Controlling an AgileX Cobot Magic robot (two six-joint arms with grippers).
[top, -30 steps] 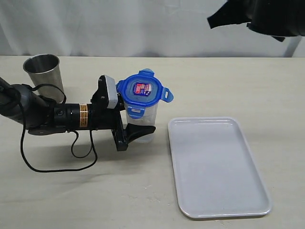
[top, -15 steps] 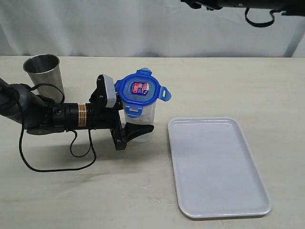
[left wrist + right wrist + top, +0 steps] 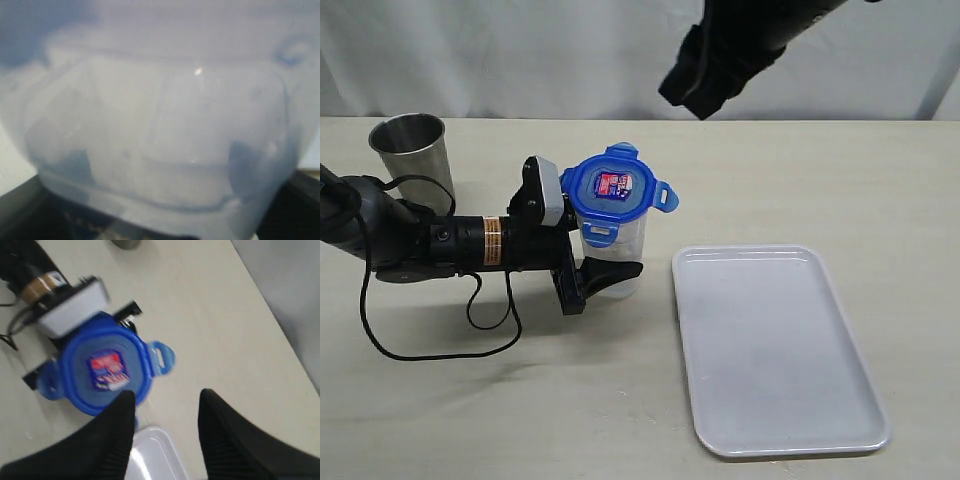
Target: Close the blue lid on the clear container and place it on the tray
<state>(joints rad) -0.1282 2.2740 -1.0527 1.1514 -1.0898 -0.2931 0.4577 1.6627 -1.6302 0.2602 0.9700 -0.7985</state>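
Blue lid (image 3: 615, 190) sits atop the upright clear container (image 3: 622, 252), clasped wide by the left tool (image 3: 610, 245), left of the tray (image 3: 775, 350). Right tool (image 3: 167, 394) hovers empty, jaws apart; the lid lies below-left, nearer.

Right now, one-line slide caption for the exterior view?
Left gripper grips the clear container, blue lid on top, on the table beside the tray; right arm overhead.
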